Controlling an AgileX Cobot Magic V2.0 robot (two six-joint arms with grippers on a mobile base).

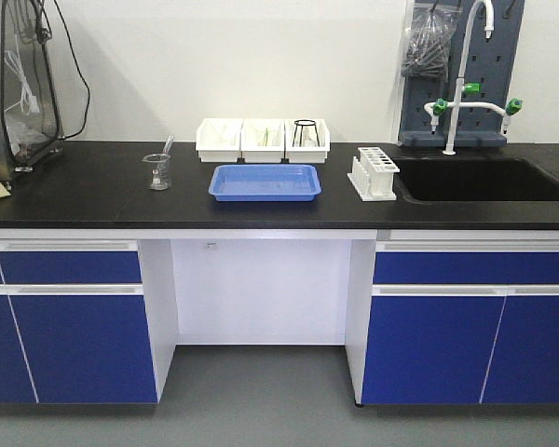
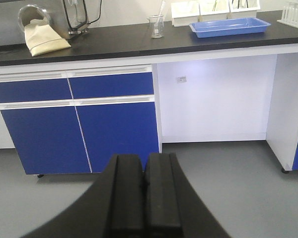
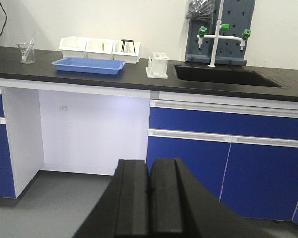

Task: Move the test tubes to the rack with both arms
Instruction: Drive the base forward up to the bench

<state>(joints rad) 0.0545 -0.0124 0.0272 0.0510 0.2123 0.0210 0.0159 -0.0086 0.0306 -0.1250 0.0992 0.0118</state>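
Note:
The white rack [image 1: 374, 174] stands on the black counter just left of the sink; it also shows in the right wrist view [image 3: 157, 65] and at the edge of the left wrist view [image 2: 295, 13]. Thin clear test tubes lie in the middle white bin [image 1: 262, 140]. No arm shows in the front view. My left gripper [image 2: 144, 158] is shut and empty, low over the grey floor, far in front of the cabinets. My right gripper [image 3: 149, 163] is also shut and empty, low, facing the counter from a distance.
A blue tray [image 1: 265, 182] lies mid-counter before three white bins [image 1: 219, 140]. A glass beaker [image 1: 157, 171] with a rod stands left. A black sink [image 1: 484, 180] and green-handled tap [image 1: 466, 93] lie right. Blue cabinets flank a knee gap.

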